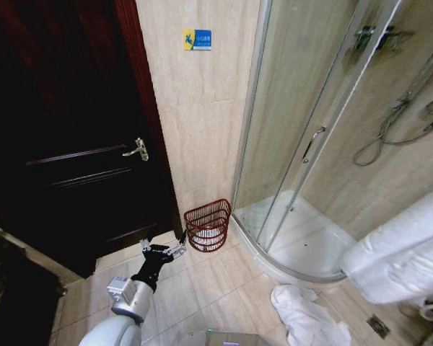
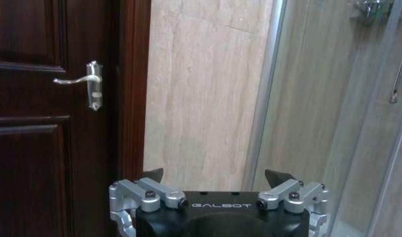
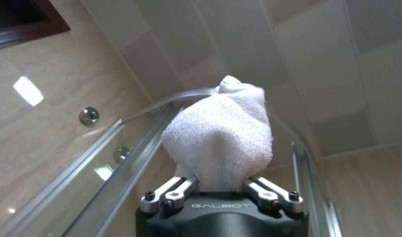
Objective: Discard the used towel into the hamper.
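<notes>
One pincer, the right (image 3: 221, 190), grips a white towel (image 3: 220, 136).

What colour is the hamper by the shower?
Reddish-brown open wire weave, the hamper shows best in the head view.

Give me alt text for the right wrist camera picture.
The right pincer is shut on a bunched white terry towel, pointing up toward pale ceiling panels. Behind the towel curves the metal top rail of a glass shower enclosure.
</notes>
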Robot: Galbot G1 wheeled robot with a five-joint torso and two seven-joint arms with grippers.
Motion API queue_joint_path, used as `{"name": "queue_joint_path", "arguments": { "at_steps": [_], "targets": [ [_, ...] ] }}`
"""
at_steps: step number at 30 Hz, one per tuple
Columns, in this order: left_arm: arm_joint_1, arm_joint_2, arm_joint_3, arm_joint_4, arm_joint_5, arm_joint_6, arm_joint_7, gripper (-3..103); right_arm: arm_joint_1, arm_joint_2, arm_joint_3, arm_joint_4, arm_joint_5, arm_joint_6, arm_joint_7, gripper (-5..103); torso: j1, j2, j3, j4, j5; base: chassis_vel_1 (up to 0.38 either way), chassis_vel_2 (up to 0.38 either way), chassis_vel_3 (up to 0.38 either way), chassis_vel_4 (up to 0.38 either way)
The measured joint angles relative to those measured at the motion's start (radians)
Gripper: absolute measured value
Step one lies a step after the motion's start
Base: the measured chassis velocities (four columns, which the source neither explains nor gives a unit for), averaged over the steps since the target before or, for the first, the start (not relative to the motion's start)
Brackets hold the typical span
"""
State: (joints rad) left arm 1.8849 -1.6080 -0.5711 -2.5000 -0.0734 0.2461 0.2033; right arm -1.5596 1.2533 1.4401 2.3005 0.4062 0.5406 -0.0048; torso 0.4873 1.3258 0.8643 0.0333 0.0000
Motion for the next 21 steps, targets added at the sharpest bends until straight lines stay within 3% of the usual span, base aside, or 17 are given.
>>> {"name": "queue_joint_path", "arguments": {
  "at_steps": [8, 21],
  "targets": [
    [0.0, 0.0, 0.0, 0.0, 0.0, 0.0, 0.0, 100, 0.001, 0.062, -0.099, 0.018, -0.102, 0.059, 0.017, 9, 0.0, 0.0, 0.0, 0.0001, 0.0001, 0.0, 0.0, 0.0, 0.0],
    [0.0, 0.0, 0.0, 0.0, 0.0, 0.0, 0.0, 100, 0.001, 0.07, -0.086, 0.061, -0.112, 0.068, 0.055, 9, 0.0, 0.0, 0.0, 0.0001, -0.0001, 0.0, 0.0, 0.0, 0.0]
  ]
}}
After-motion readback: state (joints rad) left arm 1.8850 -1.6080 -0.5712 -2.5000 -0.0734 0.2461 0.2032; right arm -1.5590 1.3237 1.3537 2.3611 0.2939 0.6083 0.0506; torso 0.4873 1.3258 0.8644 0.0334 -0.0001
